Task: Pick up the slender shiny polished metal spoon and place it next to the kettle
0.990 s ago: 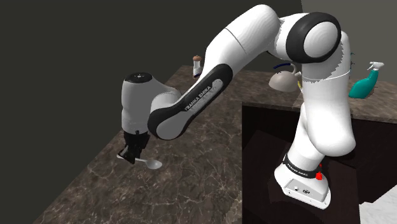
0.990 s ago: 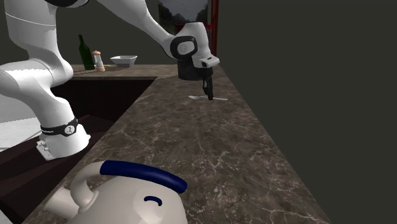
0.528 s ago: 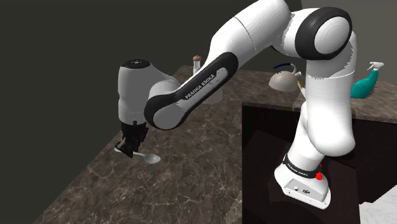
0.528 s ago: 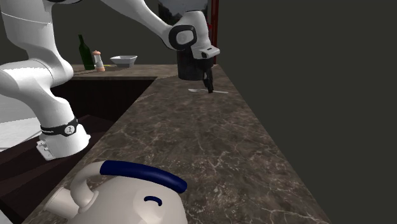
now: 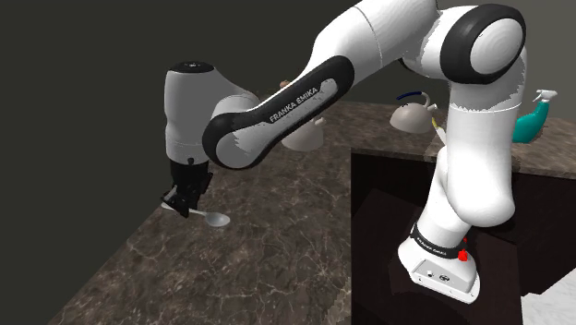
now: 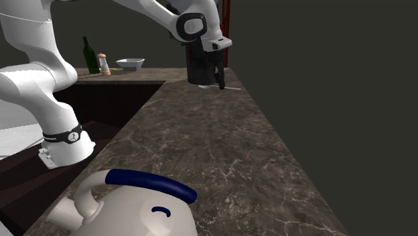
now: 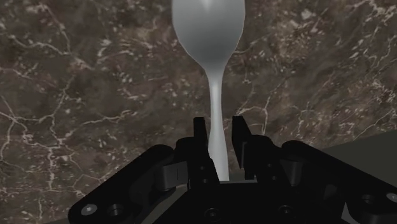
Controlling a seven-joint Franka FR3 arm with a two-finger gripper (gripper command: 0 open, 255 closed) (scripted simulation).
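Observation:
A slim grey spoon [image 7: 212,38] is clasped by its handle between my two black fingers [image 7: 200,135], its bowl pointing away from the hand. In the shoulder view the gripper [image 5: 187,203] hangs a little above the dark marbled counter [image 5: 277,254], with the spoon [image 5: 216,219] sticking out level towards that view's right. The second exterior view shows the gripper [image 6: 220,82] at the far end of the counter [image 6: 221,154], the spoon [image 6: 232,88] poking out beside it. The white kettle with a dark blue handle [image 6: 130,204] stands at the near end there, and at the back right in the shoulder view, kettle [image 5: 413,114].
A teal spray bottle [image 5: 534,118] stands beyond the kettle. A green bottle [image 6: 86,52], a small shaker [image 6: 104,64] and a white bowl [image 6: 130,64] sit on the far side counter. My stand's base [image 5: 441,268] is in the dark recess beside the counter. A dark wall borders the counter.
The gripper has risen with the spoon in it, lifting the spoon off the counter. The arm's upper links have swung higher.

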